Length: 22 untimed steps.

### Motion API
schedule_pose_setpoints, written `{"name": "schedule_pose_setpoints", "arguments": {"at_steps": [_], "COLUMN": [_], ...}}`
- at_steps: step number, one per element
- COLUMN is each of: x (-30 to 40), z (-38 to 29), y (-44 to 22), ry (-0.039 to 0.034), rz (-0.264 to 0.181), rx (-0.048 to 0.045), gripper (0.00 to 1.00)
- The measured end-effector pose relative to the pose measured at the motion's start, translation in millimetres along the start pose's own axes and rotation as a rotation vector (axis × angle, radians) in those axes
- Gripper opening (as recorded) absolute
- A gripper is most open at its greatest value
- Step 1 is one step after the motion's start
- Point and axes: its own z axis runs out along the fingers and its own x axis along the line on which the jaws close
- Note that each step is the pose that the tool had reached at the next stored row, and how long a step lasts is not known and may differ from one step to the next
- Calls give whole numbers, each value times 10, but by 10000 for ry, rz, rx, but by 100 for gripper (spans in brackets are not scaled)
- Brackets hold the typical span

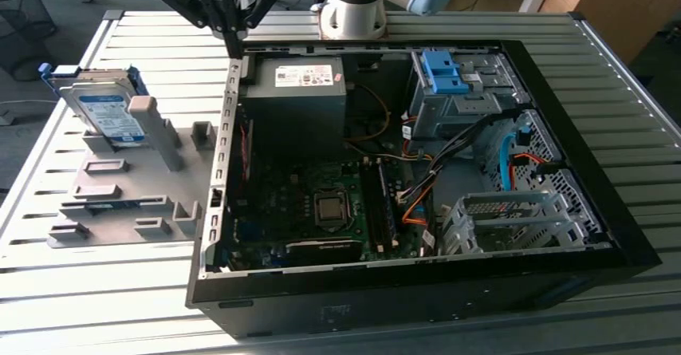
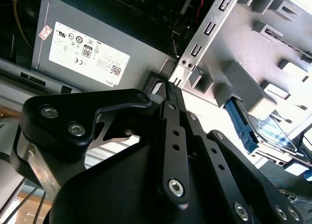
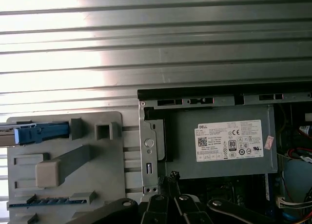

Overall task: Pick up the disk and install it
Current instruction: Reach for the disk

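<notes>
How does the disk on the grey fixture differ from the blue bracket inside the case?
The disk shows a labelled silver face; the blue bracket is plain blue plastic. The disk stands tilted on the grey fixture outside the case; the bracket sits inside it. Both carry blue plastic.

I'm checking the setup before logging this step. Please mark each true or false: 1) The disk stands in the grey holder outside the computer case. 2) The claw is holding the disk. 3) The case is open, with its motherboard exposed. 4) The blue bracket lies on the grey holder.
1) True. The disk stands propped in the grey holder, on the exterior view's left of the computer case.
2) False. The claw is empty and hangs by the case's edge near the power supply, apart from the disk.
3) True. The motherboard is in plain sight.
4) False. The blue bracket sits inside the case.
</notes>
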Motion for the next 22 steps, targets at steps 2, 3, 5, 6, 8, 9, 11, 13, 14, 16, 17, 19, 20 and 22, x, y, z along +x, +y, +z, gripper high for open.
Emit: {"name": "schedule_pose_setpoints", "arguments": {"at_steps": [2, 3, 5, 6, 8, 9, 11, 13, 14, 16, 17, 19, 20, 22], "x": [9, 13, 22, 26, 35, 39, 47, 56, 61, 70, 74, 84, 89, 96], "z": [1, 1, 2, 3, 4, 4, 6, 8, 9, 10, 10, 12, 13, 15], "y": [0, 1, 0, 1, 1, 1, 2, 3, 3, 3, 3, 5, 5, 6], "ry": [0, 0, 0, -1, 0, 0, 0, -1, -1, -1, 0, 0, 0, -1], "rz": [0, 0, 0, 0, 0, 1, 0, 0, 0, 0, 0, 0, 0, 0], "rx": [0, 0, 0, -1, 0, 0, -1, -1, -1, -1, 0, 0, 0, -1], "gripper": [11, 11, 11, 11, 11, 11, 11, 11, 11, 11, 11, 11, 11, 11]}}
